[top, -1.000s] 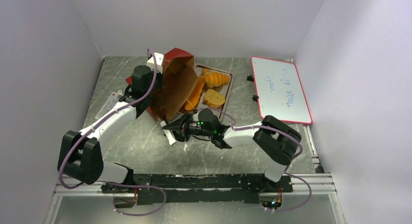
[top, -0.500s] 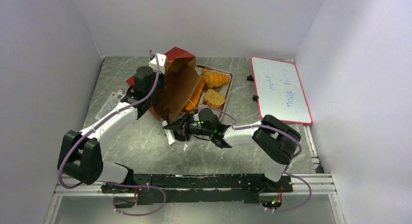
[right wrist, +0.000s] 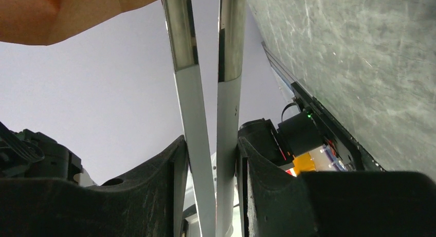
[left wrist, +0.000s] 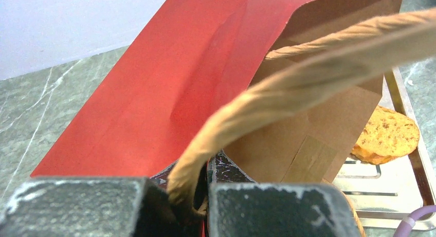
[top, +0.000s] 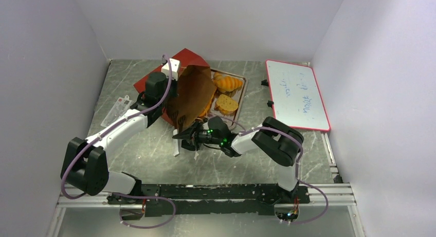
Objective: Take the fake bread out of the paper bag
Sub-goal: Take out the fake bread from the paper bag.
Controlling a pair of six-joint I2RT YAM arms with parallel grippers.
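Note:
The rust-red paper bag [top: 190, 95] hangs tilted, its brown inside facing the camera, over the left part of the silver tray [top: 242, 90]. My left gripper [top: 169, 72] is shut on the bag's tan cord handle [left wrist: 288, 88]; its fingers [left wrist: 198, 201] pinch the cord. A ridged croissant [top: 228, 83] and a flat bread slice [top: 226, 104] lie on the tray; a long loaf [top: 207, 108] is mostly hidden by the bag. My right gripper [top: 189, 137] holds silver metal tongs [right wrist: 205, 119], just below the bag's lower edge. The slice also shows in the left wrist view [left wrist: 385, 141].
A red-framed whiteboard [top: 297, 94] lies at the right. A small white card [top: 115, 109] lies at the left near the wall. Walls close the table on three sides.
My left gripper has shifted the bag slightly rightward, so it now covers most of the long loaf. My right gripper with the tongs has moved slightly down under the bag.

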